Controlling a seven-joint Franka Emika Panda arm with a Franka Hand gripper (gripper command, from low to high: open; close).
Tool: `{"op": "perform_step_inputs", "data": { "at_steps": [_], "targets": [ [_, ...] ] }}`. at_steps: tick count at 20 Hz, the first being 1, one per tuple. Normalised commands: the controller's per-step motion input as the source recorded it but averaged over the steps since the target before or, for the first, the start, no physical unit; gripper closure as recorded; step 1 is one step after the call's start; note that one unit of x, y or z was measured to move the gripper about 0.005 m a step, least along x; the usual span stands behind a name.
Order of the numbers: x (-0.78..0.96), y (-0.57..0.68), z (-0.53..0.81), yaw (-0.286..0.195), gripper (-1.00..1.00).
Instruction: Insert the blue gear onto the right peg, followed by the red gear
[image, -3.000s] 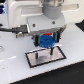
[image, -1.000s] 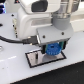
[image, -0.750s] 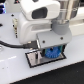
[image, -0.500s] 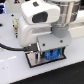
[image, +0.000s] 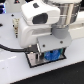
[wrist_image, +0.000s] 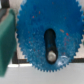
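The blue gear (image: 51, 55) sits low at frame centre over the grey plate (image: 34, 60), released between the gripper's open fingers. Lift straight away, leaving it down on the right peg (wrist_image: 50, 54).

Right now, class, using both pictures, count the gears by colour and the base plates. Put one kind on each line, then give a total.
blue gear: 1
red gear: 0 in view
grey black-edged plate: 1
Total: 2
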Motion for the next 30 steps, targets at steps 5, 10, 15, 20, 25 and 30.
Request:
{"op": "perform_step_inputs", "data": {
  "at_steps": [5, 10, 15, 20, 25, 30],
  "targets": [
    [-0.23, 0.12, 0.46, 0.0, -1.0],
    [-0.38, 0.22, 0.35, 0.0, -1.0],
    [-0.55, 0.25, 0.2, 0.0, -1.0],
    [-0.66, 0.16, 0.06, 0.0, -1.0],
    [-0.65, 0.15, -0.04, 0.0, -1.0],
    [-0.57, 0.12, -0.19, 0.0, -1.0]
  ]
}}
